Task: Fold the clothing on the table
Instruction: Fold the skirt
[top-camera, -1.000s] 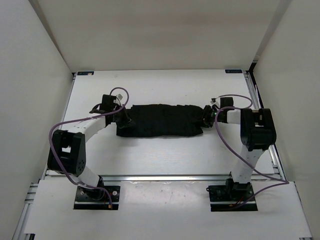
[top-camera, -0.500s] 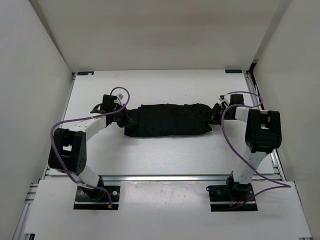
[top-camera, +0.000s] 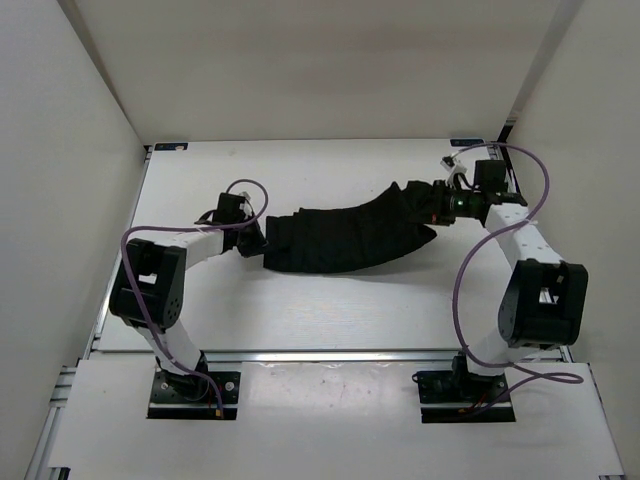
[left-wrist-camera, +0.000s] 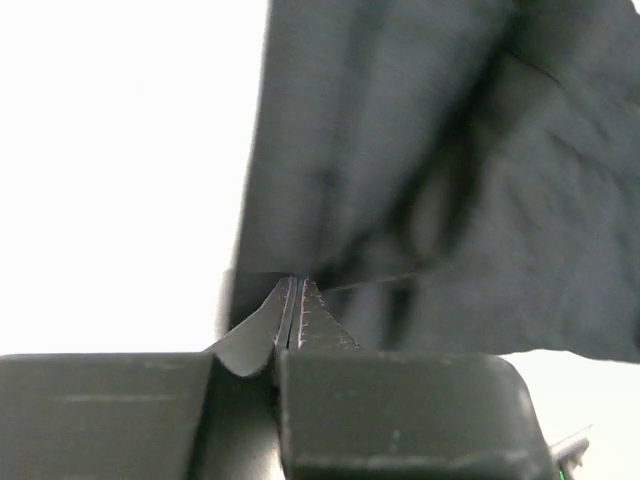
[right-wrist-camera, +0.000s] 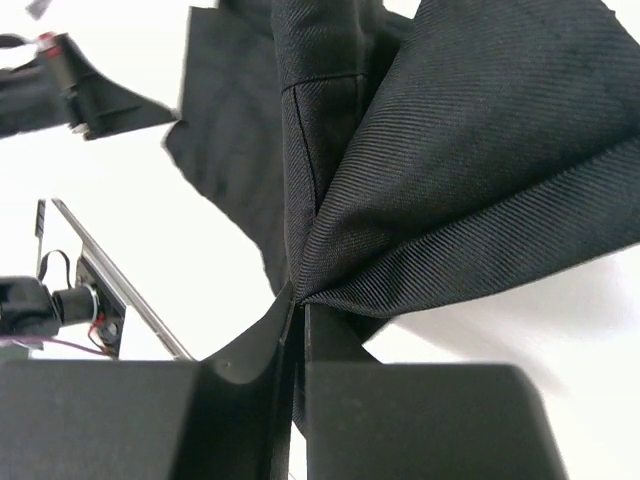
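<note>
Black pleated garment (top-camera: 345, 235) lies across mid surface (top-camera: 300, 310), now bowed: left end low, right end drawn up twd far right. 1 s ago it was a straight flat band. Right end effector (top-camera: 432, 205) has since closed on the right-end fabric & swung far/right w/ it; its wrist view shows cloth fanning out from the pinched jaws. Left end effector (top-camera: 255, 238) is clamped on the left edge, shifted slightly right. Imo: both ends gripped, lift underway, prob. prep to carry one end over. End-to-end fold not yet done.
</note>
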